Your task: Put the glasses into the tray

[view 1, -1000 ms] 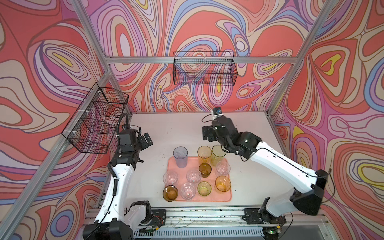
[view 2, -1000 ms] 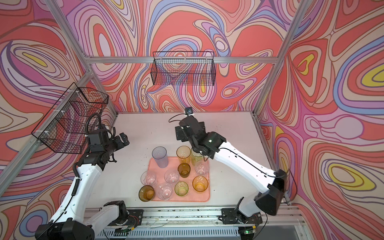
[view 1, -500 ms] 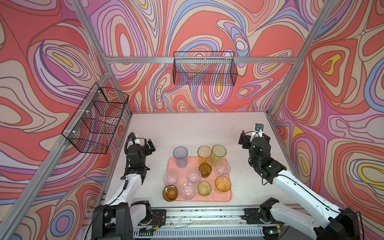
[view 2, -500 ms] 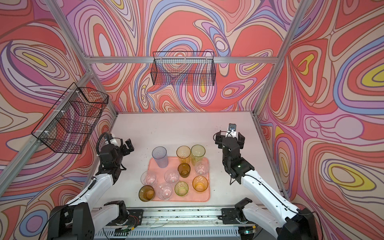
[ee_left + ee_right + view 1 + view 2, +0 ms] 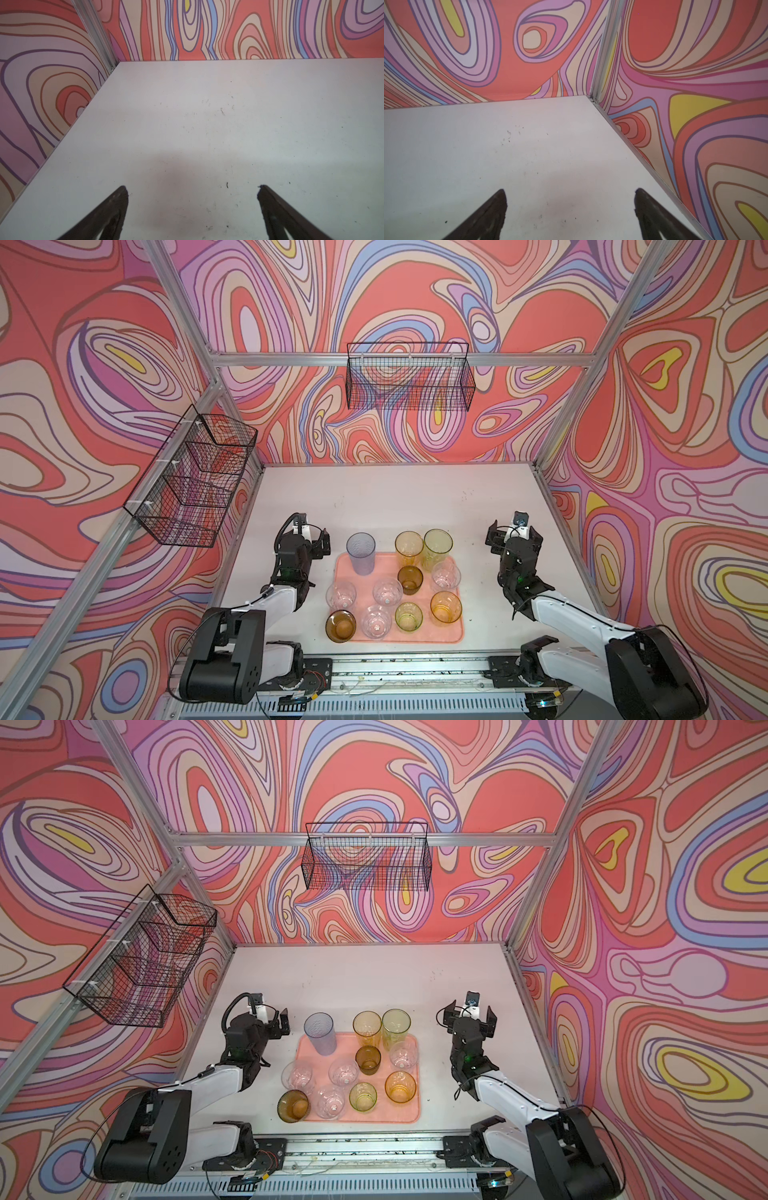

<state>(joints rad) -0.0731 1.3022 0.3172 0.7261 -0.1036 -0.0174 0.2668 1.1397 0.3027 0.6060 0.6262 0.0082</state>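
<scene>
The salmon-pink tray (image 5: 440,635) (image 5: 401,1112) lies at the front middle of the white table, seen in both top views. Several glasses stand on it: a tall pale blue one (image 5: 360,553), two tall yellow ones (image 5: 409,548) (image 5: 437,546), a brown one (image 5: 409,579), clear ones (image 5: 387,592), a green one (image 5: 409,616), an orange one (image 5: 446,607). A brown-amber glass (image 5: 340,625) sits at the tray's front left corner. My left gripper (image 5: 305,537) (image 5: 192,189) hangs open left of the tray, empty. My right gripper (image 5: 514,533) (image 5: 569,192) hangs open right of the tray, empty. Both wrist views show only bare table.
A black wire basket (image 5: 409,381) hangs on the back wall and another (image 5: 193,477) on the left wall. Aluminium frame posts (image 5: 540,464) stand at the table's back corners. Patterned walls close the table on three sides.
My right arm has pulled back from over the yellow glasses to the right of the tray. My left arm has drawn back toward the front. Over the last half second both kept moving.
</scene>
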